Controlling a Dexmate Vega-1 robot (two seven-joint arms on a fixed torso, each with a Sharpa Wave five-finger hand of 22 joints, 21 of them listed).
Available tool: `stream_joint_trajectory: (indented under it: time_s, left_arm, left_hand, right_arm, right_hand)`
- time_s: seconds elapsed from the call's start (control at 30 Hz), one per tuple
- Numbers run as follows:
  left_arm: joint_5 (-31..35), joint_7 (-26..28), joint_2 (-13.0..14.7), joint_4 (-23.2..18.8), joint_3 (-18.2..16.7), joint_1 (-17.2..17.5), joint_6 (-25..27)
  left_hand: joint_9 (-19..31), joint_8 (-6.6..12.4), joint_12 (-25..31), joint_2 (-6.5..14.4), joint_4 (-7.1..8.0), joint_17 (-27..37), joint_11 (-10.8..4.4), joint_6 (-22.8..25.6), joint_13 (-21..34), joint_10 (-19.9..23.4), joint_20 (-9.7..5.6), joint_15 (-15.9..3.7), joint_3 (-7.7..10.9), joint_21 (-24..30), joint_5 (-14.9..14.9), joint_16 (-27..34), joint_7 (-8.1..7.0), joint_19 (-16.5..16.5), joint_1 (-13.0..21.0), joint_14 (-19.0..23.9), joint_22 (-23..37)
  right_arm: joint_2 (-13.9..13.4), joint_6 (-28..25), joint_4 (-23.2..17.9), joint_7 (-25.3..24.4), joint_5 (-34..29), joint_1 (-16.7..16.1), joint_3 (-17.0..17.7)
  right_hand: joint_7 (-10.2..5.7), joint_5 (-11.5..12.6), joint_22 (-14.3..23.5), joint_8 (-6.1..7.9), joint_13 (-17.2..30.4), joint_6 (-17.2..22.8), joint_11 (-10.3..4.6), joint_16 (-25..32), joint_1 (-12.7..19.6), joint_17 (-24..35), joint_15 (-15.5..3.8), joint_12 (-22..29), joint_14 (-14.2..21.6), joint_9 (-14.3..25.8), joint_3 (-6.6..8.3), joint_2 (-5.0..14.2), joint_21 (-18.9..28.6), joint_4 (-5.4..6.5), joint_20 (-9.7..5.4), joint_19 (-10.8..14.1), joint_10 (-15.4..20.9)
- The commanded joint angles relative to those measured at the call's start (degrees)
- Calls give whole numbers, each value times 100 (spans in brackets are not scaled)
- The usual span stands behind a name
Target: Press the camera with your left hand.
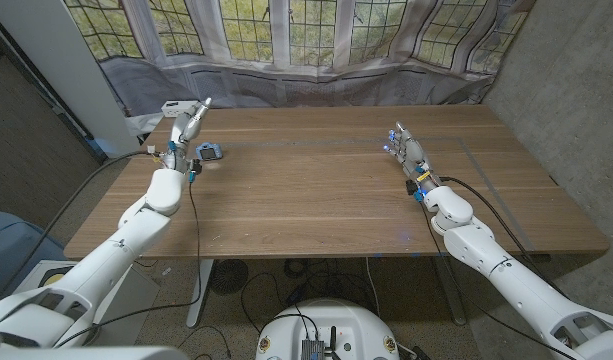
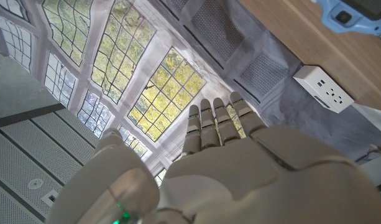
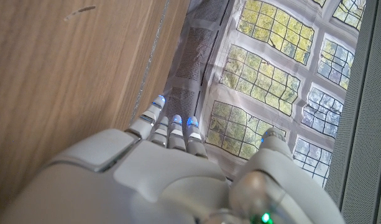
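Leaded windows (image 1: 286,30) with a printed look hang as a backdrop behind the wooden worktop (image 1: 316,190), and a grey cloth runs along the foot of them at the worktop's far edge.

On the robot's left side, near the far left corner of the worktop, sits the camera (image 1: 210,152), a small light-blue thing with a dark face. In the left wrist view a corner of it shows (image 2: 358,15) on the wood. A white power strip (image 2: 323,88) with sockets lies past the worktop's edge in that same view, on the grey cloth.

The left hand (image 1: 189,124) is raised above the worktop, just beside the camera on its outer side and apart from it. Its fingers (image 2: 215,121) are straight and lie close side by side, the thumb standing off from them, and it holds nothing. Thin cables trail from its wrist along the forearm.

The right hand (image 1: 406,146) stands at the far right part of the worktop, well apart from the camera. Its fingers (image 3: 171,127) reach out straight with blue lights at their tips, the thumb set apart, and nothing is in its grasp. It does not touch the wood. A green light glows on the back of each wrist.
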Motion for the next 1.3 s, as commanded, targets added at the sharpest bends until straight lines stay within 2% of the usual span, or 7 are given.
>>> stream_joint_trajectory:
  time_s: [0.03, 0.33, 0.5, 0.77, 1.1, 1.27, 1.3]
  left_arm:
    - [619, 642, 240, -101, 67, -17, 466]
    - [1039, 1147, 424, -450, 78, 122, 1019]
    - [1410, 1448, 579, -724, 108, 199, 1571]
    - [1675, 1597, 751, -975, 168, 235, 2136]
    - [1570, 1148, 957, -1321, 234, 215, 2809]
    - [1492, 775, 1128, -1645, 257, 208, 3342]
    - [1484, 730, 1150, -1690, 263, 203, 3424]
  left_hand:
    - [6, 10, 23, 7, -46, 32, -13, 68, 32, 69, 9, -14, 26, -15, -7, -25, 9, 53, 65, 47, 14]
    - [7, 7, 21, 25, -57, 32, -45, 121, 33, 116, 6, -31, 35, -31, -8, -28, -9, 68, 82, 94, 15]
    - [7, -2, 10, 32, -61, 32, -32, 125, 34, 112, 14, -43, 38, -41, -9, -38, -20, 65, 87, 90, 15]
    - [8, -25, -15, 56, -68, 33, -69, 135, 35, 108, 43, -64, 46, -83, -11, -74, -65, 16, 99, 53, 17]
    - [10, -43, -112, 74, -65, 38, -96, 198, 41, -44, 179, -64, 40, -183, -18, -153, -79, -179, 82, -117, 22]
    - [12, -82, -204, 65, -47, 44, -60, 178, 46, -227, 220, -29, 11, -243, -23, -193, -90, -338, 33, -269, 26]
    - [13, -109, -240, 59, -37, 47, 13, 138, 50, -302, 267, 33, -5, -258, -23, -213, -101, -401, 6, -369, 29]
  right_arm:
    - [2, -107, 95, 2, -25, 94, -51]
    - [12, -144, 133, 48, 2, 115, -74]
    - [-14, -148, 103, 10, -50, 97, -85]
    - [-13, -187, 55, -28, -56, 78, -97]
    - [-14, -185, 25, -60, -52, 35, -90]
    - [-38, -179, -18, -69, -48, -10, -77]
    - [-48, -163, -12, -54, -60, -12, -81]
  right_hand:
    - [-13, 28, 15, 28, 16, 46, 6, -7, -25, 7, 63, 5, 29, 19, 31, 15, -7, -11, 52, 21, 46]
    - [-19, 28, 16, 30, 17, 58, -4, -8, -31, 9, 57, 5, 37, 19, 29, 16, -13, -9, 64, 25, 54]
    - [-22, 28, 16, 31, 18, 65, -8, -12, -34, 10, 60, 0, 34, 20, 26, 10, -17, -11, 72, 26, 46]
    - [-31, 27, 17, 29, 19, 67, 2, -16, -39, 10, 68, -3, 37, 20, 21, 2, -23, -14, 80, 29, 45]
    - [-34, 28, 18, 28, 20, 71, -2, -22, -37, 11, 74, -15, 34, 20, 23, 4, -29, -17, 85, 31, 18]
    - [-37, 28, 18, 27, 21, 71, -3, -24, -36, 11, 75, -14, 32, 20, 24, 6, -33, -19, 83, 31, 21]
    - [-40, 28, 18, 27, 21, 73, -4, -24, -36, 11, 74, -16, 34, 20, 24, 6, -33, -19, 84, 31, 18]
